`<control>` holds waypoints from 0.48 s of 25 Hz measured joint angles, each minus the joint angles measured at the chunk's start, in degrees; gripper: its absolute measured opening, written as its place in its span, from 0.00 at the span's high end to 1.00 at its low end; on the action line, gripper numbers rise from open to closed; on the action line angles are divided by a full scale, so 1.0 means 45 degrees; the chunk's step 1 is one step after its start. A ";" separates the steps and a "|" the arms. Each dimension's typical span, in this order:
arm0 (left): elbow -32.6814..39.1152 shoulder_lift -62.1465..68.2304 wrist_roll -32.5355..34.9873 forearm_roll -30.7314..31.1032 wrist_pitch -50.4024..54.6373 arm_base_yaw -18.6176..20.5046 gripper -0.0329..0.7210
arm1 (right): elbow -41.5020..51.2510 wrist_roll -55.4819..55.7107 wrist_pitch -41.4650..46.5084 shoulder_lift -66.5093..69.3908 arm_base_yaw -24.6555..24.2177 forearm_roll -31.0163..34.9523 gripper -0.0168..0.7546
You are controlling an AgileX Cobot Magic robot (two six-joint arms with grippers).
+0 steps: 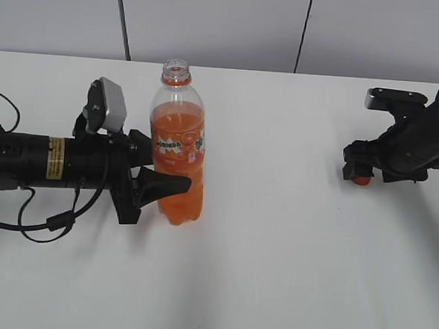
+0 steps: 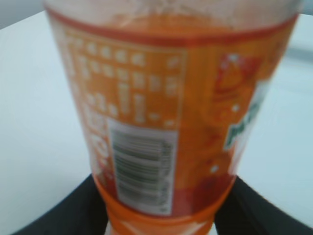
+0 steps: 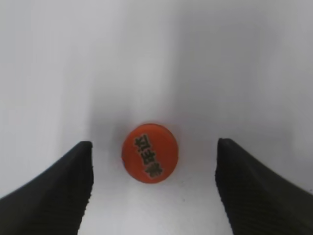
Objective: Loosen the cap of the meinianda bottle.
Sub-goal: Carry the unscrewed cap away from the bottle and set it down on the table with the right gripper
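Observation:
The meinianda bottle point(image 1: 177, 151) stands upright on the white table, its mouth open with no cap on it. My left gripper point(image 1: 163, 180) is shut on the bottle's labelled body; the left wrist view shows the label point(image 2: 161, 122) filling the frame between the dark fingers. The orange cap point(image 1: 361, 181) lies flat on the table at the right, under my right gripper point(image 1: 364, 173). In the right wrist view the cap point(image 3: 150, 152) lies between the open fingers point(image 3: 154, 166), touching neither.
The white table point(image 1: 274, 250) spreads around both arms. A grey panelled wall point(image 1: 213, 22) runs behind the table's far edge. The left arm's cable point(image 1: 44, 221) loops on the table at the left.

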 joint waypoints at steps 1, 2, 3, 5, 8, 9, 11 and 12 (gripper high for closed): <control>0.0000 0.0000 -0.0031 0.0000 0.0000 0.0000 0.45 | 0.0000 -0.0015 0.0001 -0.0077 0.0042 0.0036 0.23; 0.0000 0.0000 -0.0075 0.0000 0.0012 0.0000 0.43 | 0.0000 -0.0046 0.0016 -0.0175 0.0105 0.0063 0.23; 0.0000 0.0000 -0.0126 0.0000 -0.0002 0.0000 0.40 | 0.0000 -0.0044 0.0017 -0.0275 0.0190 0.0077 0.23; 0.0000 0.0000 -0.0244 0.0137 0.0013 0.0000 0.31 | 0.0000 -0.0095 0.0078 -0.0474 0.0376 0.0077 0.23; 0.0000 0.0000 -0.0289 0.0166 0.0013 0.0000 0.20 | 0.0000 -0.0345 0.0223 -0.0876 0.0832 0.0077 0.23; 0.0000 0.0000 -0.0301 0.0180 0.0013 0.0000 0.18 | 0.0000 -0.0405 0.0261 -0.0989 0.0966 0.0077 0.23; 0.0000 0.0000 -0.0329 0.0282 0.0013 0.0000 0.17 | 0.0000 -0.0444 0.0291 -0.1250 0.1255 0.0077 0.23; 0.0000 0.0000 -0.0327 0.0423 0.0013 0.0028 0.18 | 0.0000 -0.0460 0.0294 -0.1367 0.1367 0.0077 0.23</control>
